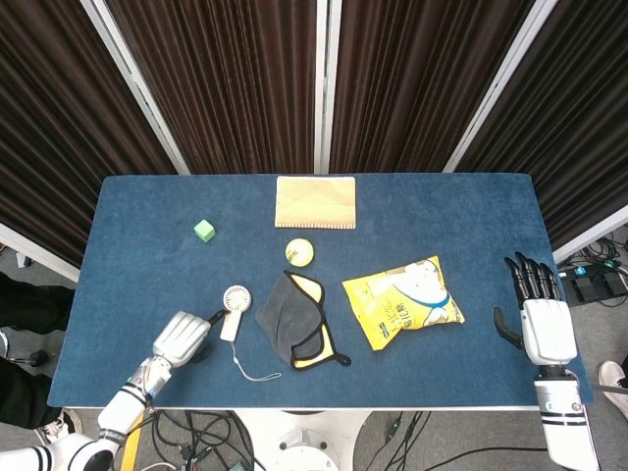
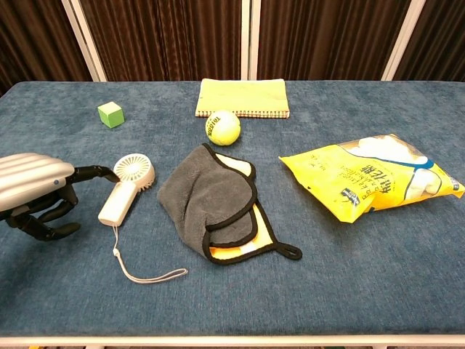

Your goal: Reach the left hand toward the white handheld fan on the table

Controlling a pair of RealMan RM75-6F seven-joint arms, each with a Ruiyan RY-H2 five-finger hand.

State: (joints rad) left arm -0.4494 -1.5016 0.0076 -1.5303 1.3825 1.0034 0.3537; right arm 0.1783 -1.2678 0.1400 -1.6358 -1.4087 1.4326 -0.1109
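Fan (image 2: 126, 189) lay on table (image 1: 442, 211), front-left, w/ round head away from robot and handle running back toward front edge, cord trailing nearer. Left hand (image 2: 35, 193) sat just left of it, far nearer than right hand (image 1: 545, 319). Left held nothing, fingers (image 2: 93, 172) apart, one tip reaching fan's head; contact unclear.

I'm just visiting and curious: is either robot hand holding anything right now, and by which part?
Nothing is held. The left hand is beside the white fan, one fingertip near its head, not gripping. The right hand hovers open above the table's edge.
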